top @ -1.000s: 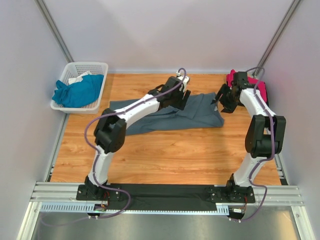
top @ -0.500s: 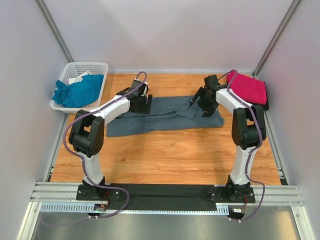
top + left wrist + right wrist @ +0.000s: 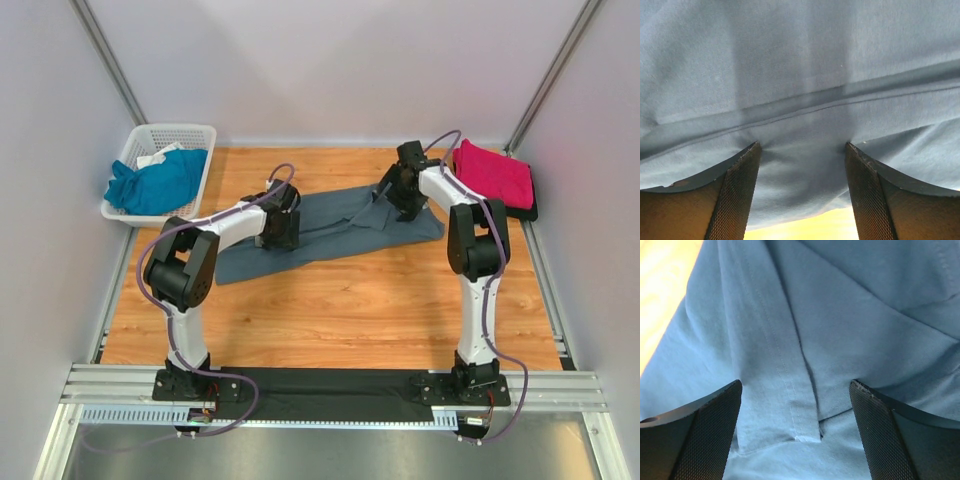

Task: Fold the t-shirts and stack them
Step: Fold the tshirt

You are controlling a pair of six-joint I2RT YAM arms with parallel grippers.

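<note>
- Top view: a grey t-shirt [image 3: 335, 232] lies rumpled and stretched sideways across the far half of a wooden table [image 3: 330, 310]. The left gripper [image 3: 280, 228] is down on the grey t-shirt's left part. The right gripper [image 3: 398, 195] is down on its right part, by the far edge.
- Top view: a folded pink t-shirt [image 3: 495, 175] lies just to the right of the grey t-shirt. A teal t-shirt [image 3: 155, 185] sits bunched in a white basket [image 3: 185, 130] well to the left of it.
- Left wrist view: the left gripper's fingers [image 3: 737, 195] stand spread wide, tips pressed into the grey t-shirt. Cloth puckers between them but nothing is clamped. A stitched seam crosses the cloth just beyond the tips, and a sliver of table shows past the cloth's near edge.
- Right wrist view: the right gripper's fingers [image 3: 715, 430] also stand spread wide, one on either side of a stitched, folded flap of the grey t-shirt. Bare table shows at the upper left of the cloth.
</note>
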